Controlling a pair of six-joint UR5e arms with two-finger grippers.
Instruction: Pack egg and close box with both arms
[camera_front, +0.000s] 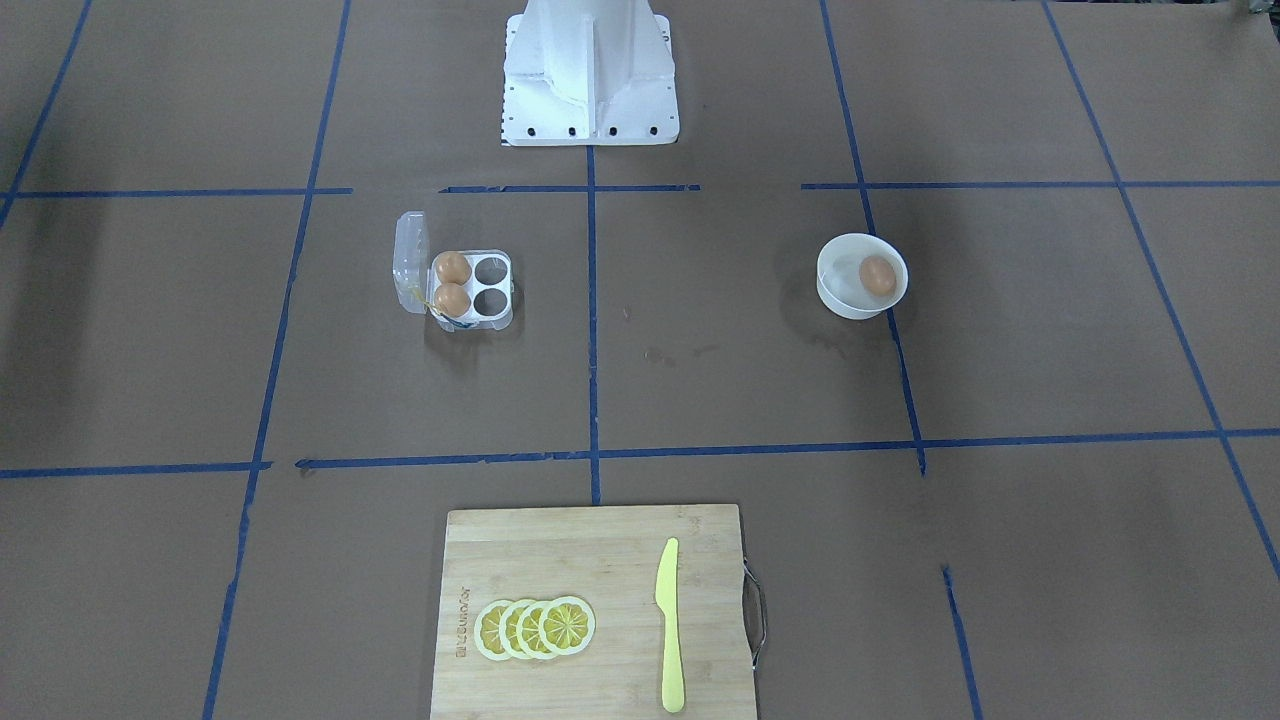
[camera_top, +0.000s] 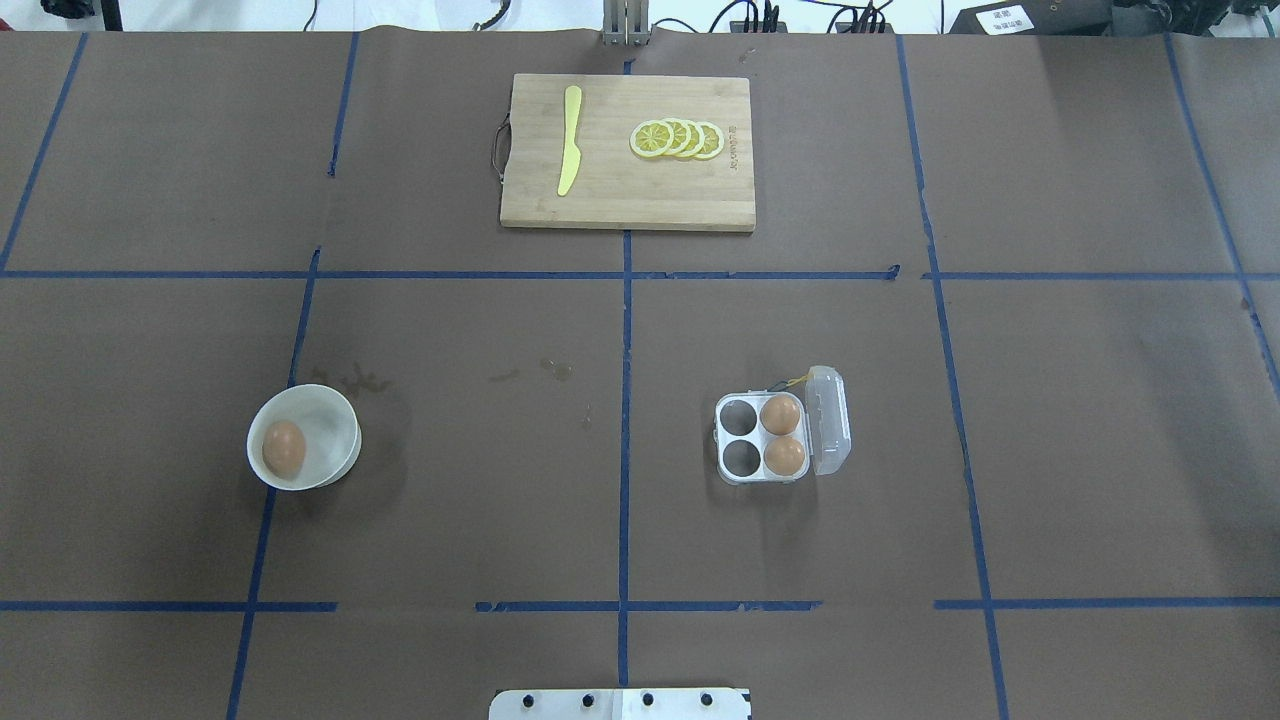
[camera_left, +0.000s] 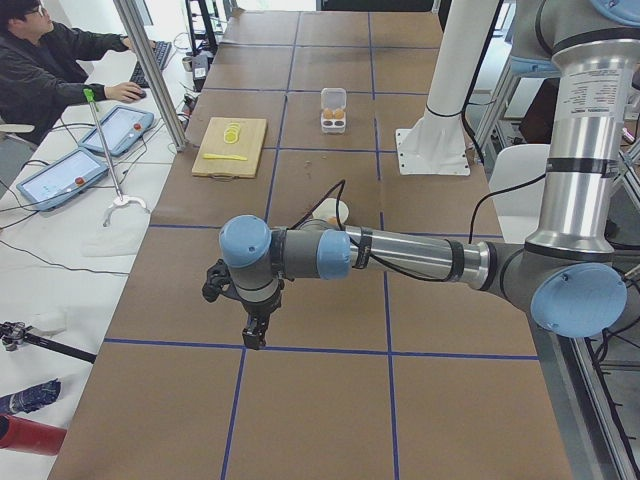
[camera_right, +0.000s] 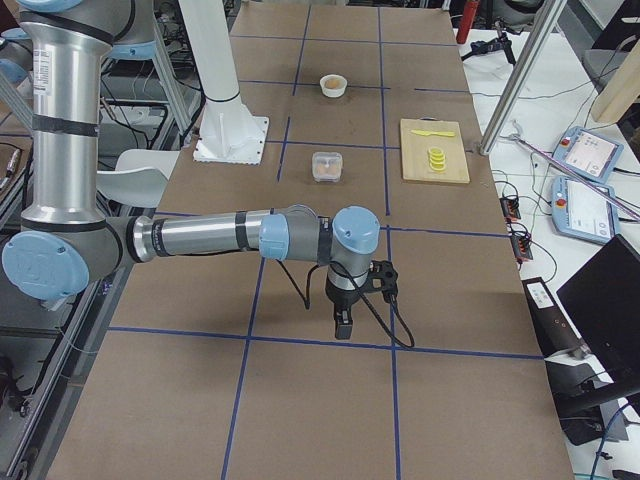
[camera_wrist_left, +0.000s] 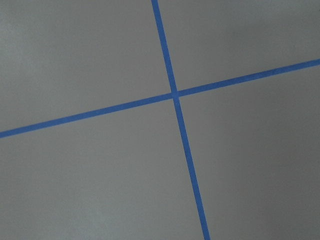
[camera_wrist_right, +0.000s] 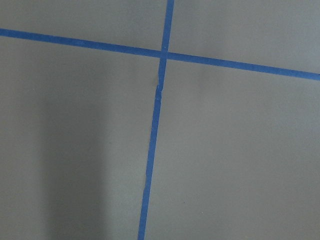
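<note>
The egg (camera_top: 284, 447) lies in a round white bowl (camera_top: 335, 415) on the table's left half; it also shows in the front-facing view (camera_front: 877, 274). The box (camera_top: 722, 440) stands right of centre with its clear lid (camera_top: 830, 420) open. Two brown eggs fill the cups by the lid and two cups are empty. The left gripper (camera_left: 255, 335) shows only in the exterior left view, above the table's near end and far from the bowl. The right gripper (camera_right: 343, 326) shows only in the exterior right view, far from the box. I cannot tell whether either is open or shut.
A bamboo cutting board (camera_top: 627, 200) at the far edge carries lemon slices (camera_top: 678, 139) and a yellow knife (camera_top: 569, 140). The white pedestal (camera_front: 590, 75) stands at the robot's side. An operator (camera_left: 50, 70) sits beyond the table. Both wrist views show only brown paper and blue tape.
</note>
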